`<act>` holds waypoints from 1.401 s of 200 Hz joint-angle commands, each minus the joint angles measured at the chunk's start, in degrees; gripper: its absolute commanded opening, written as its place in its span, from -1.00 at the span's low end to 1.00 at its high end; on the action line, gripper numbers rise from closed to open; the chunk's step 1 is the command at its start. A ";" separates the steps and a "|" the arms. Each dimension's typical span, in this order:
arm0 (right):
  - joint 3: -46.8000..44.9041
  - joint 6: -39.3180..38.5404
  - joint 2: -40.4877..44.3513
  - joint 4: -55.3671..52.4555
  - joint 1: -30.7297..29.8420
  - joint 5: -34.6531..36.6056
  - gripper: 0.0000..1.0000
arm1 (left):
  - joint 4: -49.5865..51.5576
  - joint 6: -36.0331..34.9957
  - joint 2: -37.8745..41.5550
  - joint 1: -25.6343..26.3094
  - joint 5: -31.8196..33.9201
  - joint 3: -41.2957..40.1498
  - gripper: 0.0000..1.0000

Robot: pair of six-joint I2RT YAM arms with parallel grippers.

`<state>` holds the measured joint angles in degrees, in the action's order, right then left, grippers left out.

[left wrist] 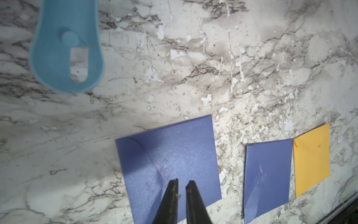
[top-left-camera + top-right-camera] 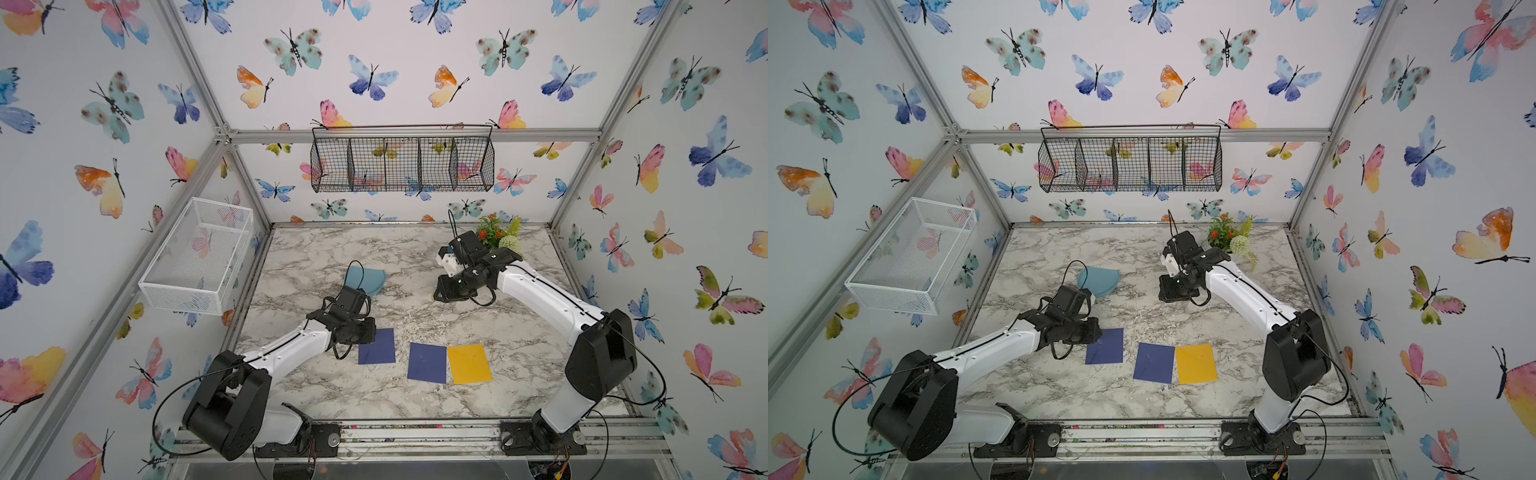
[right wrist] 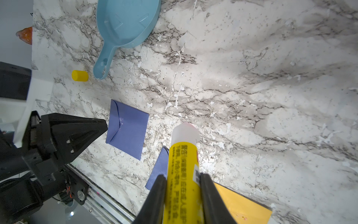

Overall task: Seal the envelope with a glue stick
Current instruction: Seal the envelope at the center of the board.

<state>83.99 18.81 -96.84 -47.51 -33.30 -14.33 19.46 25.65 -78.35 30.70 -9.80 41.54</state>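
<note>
Blue envelope [image 2: 1105,347], second blue envelope [image 2: 1154,363], yellow envelope [image 2: 1196,364] — on marble table [image 2: 1225,316]

The glue stick [image 3: 182,168] runs off the picture's edge; the left wrist view shows the blue scoop [image 1: 52,58] blurred and cropped.

On counter [image 2: 519,332], front row: left envelope [image 2: 377,347] apart, middle envelope [image 2: 427,363] and right envelope [image 2: 469,363] touching; behind, dustpan [image 2: 368,280]; rear right corner, plant [image 2: 496,232]
</note>
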 commanded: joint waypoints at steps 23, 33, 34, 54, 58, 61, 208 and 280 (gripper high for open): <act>0.21 -0.35 0.44 -0.89 0.30 -0.37 -0.96 | 3.95 -1.68 -4.31 3.61 6.68 0.44 -0.79; 0.20 -0.35 0.42 -0.97 0.32 -0.39 -0.96 | 4.51 -1.74 -5.20 4.46 8.18 0.88 -0.79; 0.21 -0.35 0.42 -0.99 0.33 -0.37 -0.96 | 4.56 -1.74 -5.26 4.59 8.33 0.98 -0.80; 0.16 -0.44 0.42 -1.09 0.34 -0.36 -0.96 | 6.20 -1.82 -7.09 6.24 11.60 2.02 -0.84; 0.17 -0.44 0.38 -1.10 0.33 -0.37 -0.96 | 6.55 -1.82 -7.38 6.51 12.03 2.26 -0.85; 0.19 -0.48 0.34 -1.10 0.34 -0.36 -0.96 | 6.74 -1.80 -7.49 6.67 12.36 2.38 -0.85; -0.01 -0.53 0.51 -1.80 0.32 -0.39 -0.96 | 7.08 -1.57 -9.38 8.04 14.24 0.94 -0.82; -0.12 -0.61 0.77 -2.33 0.34 -0.22 -0.96 | 8.40 0.01 -14.19 11.73 17.10 1.09 -0.72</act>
<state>83.99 18.79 -96.84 -48.29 -33.30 -14.33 26.72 24.82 -88.05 41.17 7.31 44.27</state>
